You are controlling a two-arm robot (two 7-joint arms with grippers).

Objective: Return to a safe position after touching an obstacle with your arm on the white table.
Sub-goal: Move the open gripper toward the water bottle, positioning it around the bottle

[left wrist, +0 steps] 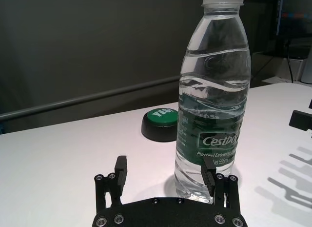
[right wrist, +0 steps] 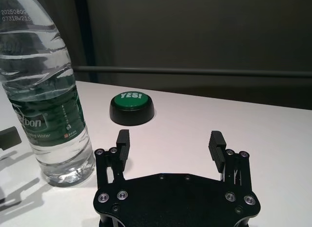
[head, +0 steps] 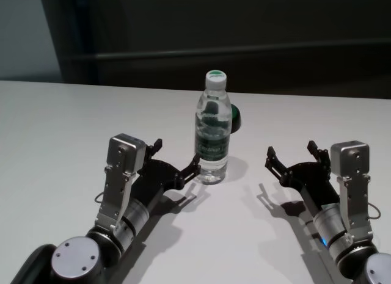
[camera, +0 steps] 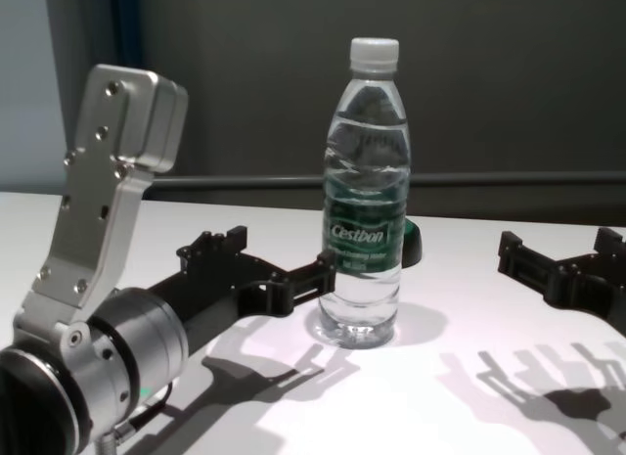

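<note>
The obstacle, a tall clear water bottle (head: 214,137) with a white cap and green label, stands upright mid-table on the white table (head: 61,125). My left gripper (head: 177,154) is open just left of the bottle, low over the table. Its inner fingertip (left wrist: 208,169) is right at the bottle's (left wrist: 214,90) lower side, and the bottle is outside the jaws, not between them. In the chest view that finger reaches the bottle (camera: 367,210) near its base. My right gripper (head: 291,151) is open and empty, well to the right of the bottle.
A low black puck with a green "YES!" top (right wrist: 131,107) sits just behind the bottle, toward the table's far edge. A dark wall with a horizontal rail runs behind the table. Bare white tabletop lies to the left and between the arms.
</note>
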